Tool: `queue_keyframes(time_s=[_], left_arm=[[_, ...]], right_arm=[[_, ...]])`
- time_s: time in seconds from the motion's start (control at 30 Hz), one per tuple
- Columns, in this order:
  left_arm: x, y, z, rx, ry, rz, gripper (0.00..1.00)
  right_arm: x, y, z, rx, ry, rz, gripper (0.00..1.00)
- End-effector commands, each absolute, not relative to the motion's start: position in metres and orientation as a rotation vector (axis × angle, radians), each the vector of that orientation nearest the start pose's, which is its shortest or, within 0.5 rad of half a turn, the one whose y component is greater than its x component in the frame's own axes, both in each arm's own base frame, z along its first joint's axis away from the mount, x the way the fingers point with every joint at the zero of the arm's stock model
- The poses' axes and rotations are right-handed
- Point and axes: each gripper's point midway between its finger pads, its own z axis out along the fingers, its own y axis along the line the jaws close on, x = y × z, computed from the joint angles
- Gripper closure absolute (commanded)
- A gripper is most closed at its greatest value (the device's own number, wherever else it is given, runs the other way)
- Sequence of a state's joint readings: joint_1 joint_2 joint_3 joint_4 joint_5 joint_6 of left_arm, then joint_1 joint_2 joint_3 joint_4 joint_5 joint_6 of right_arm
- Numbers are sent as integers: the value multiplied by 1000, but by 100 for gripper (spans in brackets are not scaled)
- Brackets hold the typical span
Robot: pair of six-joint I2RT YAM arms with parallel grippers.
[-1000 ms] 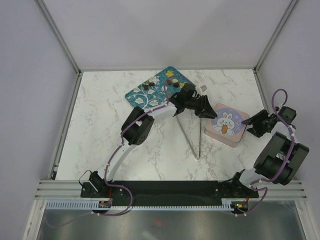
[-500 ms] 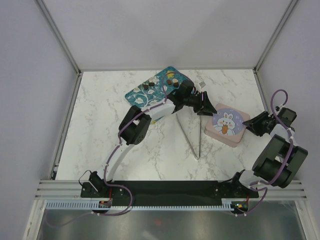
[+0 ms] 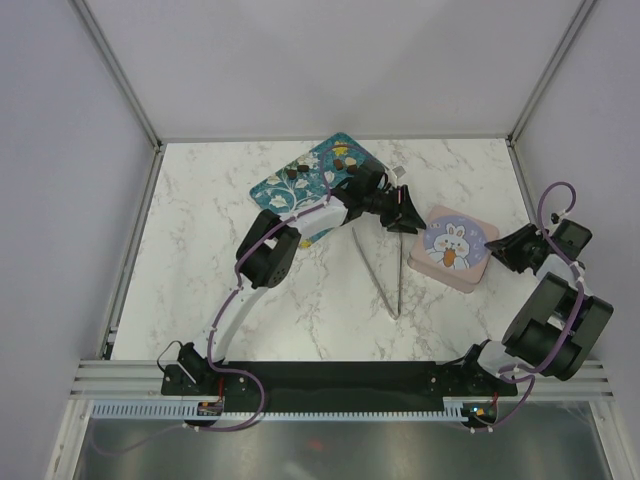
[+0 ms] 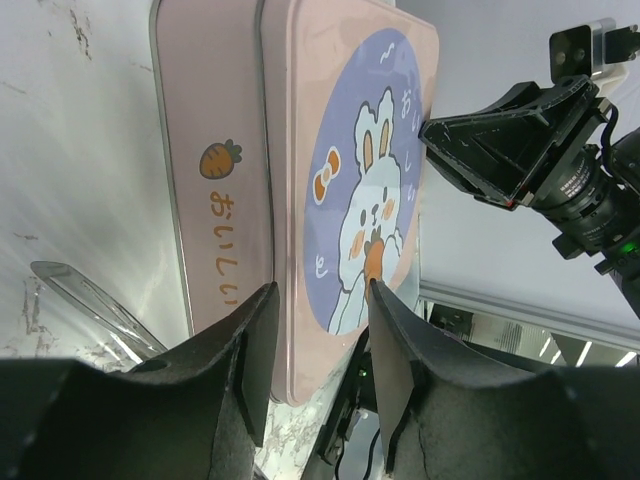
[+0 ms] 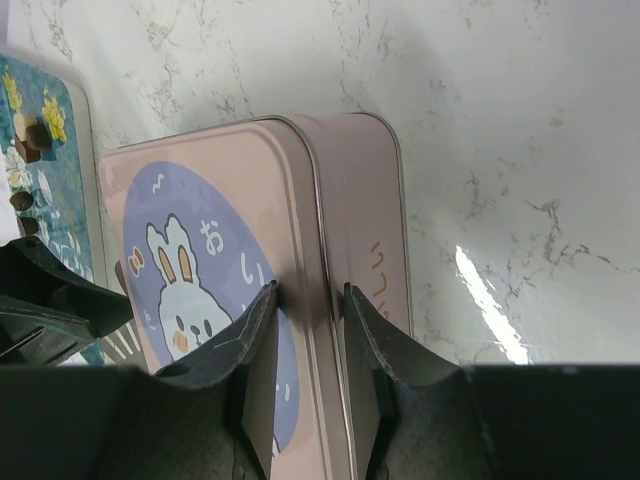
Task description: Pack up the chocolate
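Observation:
Several small dark and light pieces of chocolate (image 3: 345, 160) lie on a teal flowered tray (image 3: 283, 198) at the back; a few of these chocolate pieces (image 5: 33, 137) also show in the right wrist view. A shut pink tin (image 3: 453, 248) with a rabbit on its lid stands to the right. My left gripper (image 3: 408, 214) hangs at the tin's left corner, jaws open (image 4: 317, 300), the lid's edge (image 4: 285, 200) beyond the gap. My right gripper (image 3: 505, 250) is at the tin's right edge, shut (image 5: 310, 292) on the lid's rim (image 5: 318, 240).
Metal tongs (image 3: 386, 272) lie on the marble table (image 3: 200, 280) in a V, just in front of the left gripper and left of the tin. White walls and a metal frame close off the back and both sides.
The left gripper drew back a little from the tin toward the tray and its jaws widened. The right gripper's jaws closed onto the tin's right rim.

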State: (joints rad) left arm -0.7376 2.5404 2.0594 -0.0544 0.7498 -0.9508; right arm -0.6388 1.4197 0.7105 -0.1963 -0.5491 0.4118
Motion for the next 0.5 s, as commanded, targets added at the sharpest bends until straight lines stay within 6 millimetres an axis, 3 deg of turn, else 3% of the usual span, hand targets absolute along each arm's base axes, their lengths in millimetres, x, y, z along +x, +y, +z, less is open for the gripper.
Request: queue_keyframes(time_s=[0.0, 0.23, 0.33, 0.47], left_arm=[[362, -534, 94, 375, 2430, -1675, 52], [356, -541, 85, 378, 2443, -1696, 54], [349, -547, 86, 401, 2433, -1718, 62], [341, -554, 82, 406, 2445, -1733, 64]], right_arm=[[281, -97, 21, 1096, 2286, 475, 69], [273, -95, 7, 1132, 2310, 466, 76], [270, -93, 2, 1141, 2315, 463, 77], [265, -84, -7, 1166, 2307, 509, 84]])
